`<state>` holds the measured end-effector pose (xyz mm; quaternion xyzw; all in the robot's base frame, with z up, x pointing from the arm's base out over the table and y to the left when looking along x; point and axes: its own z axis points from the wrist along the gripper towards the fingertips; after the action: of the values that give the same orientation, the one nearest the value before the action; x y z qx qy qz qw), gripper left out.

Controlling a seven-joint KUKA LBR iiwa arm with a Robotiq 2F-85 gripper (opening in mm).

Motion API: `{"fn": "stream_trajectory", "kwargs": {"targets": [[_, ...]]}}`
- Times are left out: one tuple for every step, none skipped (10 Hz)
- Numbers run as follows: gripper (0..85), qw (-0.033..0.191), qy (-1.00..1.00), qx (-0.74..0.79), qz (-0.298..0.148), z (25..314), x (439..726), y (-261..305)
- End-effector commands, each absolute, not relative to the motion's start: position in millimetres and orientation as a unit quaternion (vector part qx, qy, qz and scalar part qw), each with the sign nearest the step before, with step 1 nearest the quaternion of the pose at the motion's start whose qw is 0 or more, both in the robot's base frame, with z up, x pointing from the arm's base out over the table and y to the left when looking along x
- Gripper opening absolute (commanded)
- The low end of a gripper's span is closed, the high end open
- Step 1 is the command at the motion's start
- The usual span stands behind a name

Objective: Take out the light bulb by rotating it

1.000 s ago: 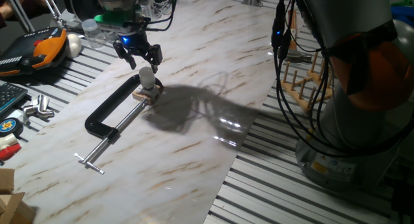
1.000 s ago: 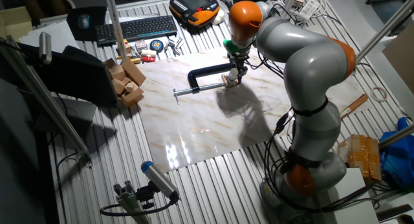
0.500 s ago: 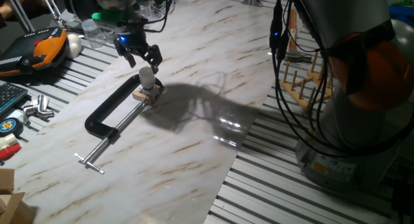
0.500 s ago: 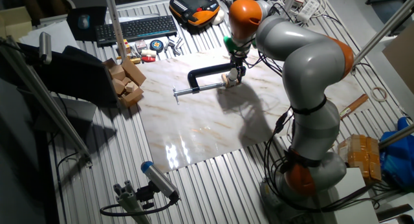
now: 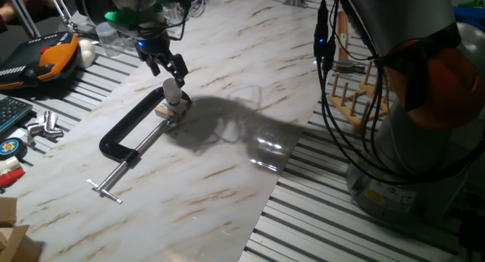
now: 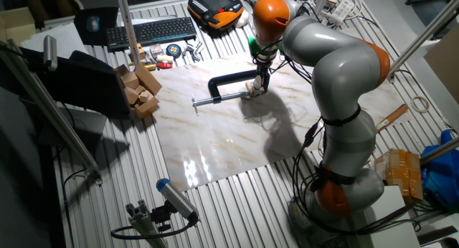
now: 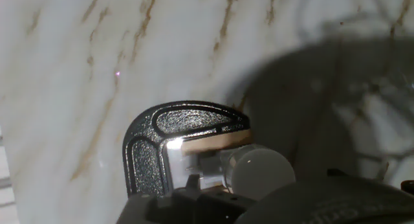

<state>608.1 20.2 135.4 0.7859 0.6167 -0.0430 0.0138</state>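
Here the bulb [image 5: 173,91] stands upright in a tan wooden block [image 5: 173,108], which is pinched in the jaw end of a black C-clamp [image 5: 132,129] lying on the marble board [image 5: 227,141]. Gripper [image 5: 166,67] hangs just above the bulb, fingers spread, holding nothing; a gap shows between fingertips and globe. Other fixed view: gripper [image 6: 261,77] above bulb [image 6: 257,83], clamp [image 6: 226,81] to its left. Hand view: bulb [image 7: 259,172] low in frame, beside the clamp jaw [image 7: 174,140].

White light bulb [image 5: 172,90], black C-clamp [image 5: 129,130], seemingly brown-veined marble board [image 5: 227,141].
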Motion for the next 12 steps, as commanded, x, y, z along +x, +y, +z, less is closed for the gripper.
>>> {"fn": "stream_trajectory", "kwargs": {"targets": [[85.0, -0.006, 0.22, 0.974, -0.043, 135.1, 608.1, 20.1], [85.0, -0.005, 0.221, 0.974, -0.041, 135.0, 608.1, 20.0], [85.0, -0.005, 0.221, 0.974, -0.04, 134.7, 608.0, 20.1], [85.0, -0.006, 0.222, 0.974, -0.037, 134.4, 608.0, 20.1], [85.0, -0.007, 0.224, 0.974, -0.033, 134.1, 608.1, 20.1], [85.0, -0.008, 0.226, 0.974, -0.031, 133.6, 608.2, 20.1], [85.0, -0.009, 0.227, 0.973, -0.03, 133.5, 608.1, 20.1], [85.0, -0.008, 0.228, 0.973, -0.029, 133.5, 608.0, 20.1], [85.0, -0.008, 0.228, 0.973, -0.029, 133.5, 608.0, 20.1], [85.0, -0.007, 0.22, 0.975, -0.027, 133.4, 608.1, 20.2], [85.0, -0.007, 0.216, 0.976, -0.027, 133.6, 608.1, 20.3], [85.0, -0.006, 0.214, 0.976, -0.026, 133.4, 608.2, 20.3]]}}
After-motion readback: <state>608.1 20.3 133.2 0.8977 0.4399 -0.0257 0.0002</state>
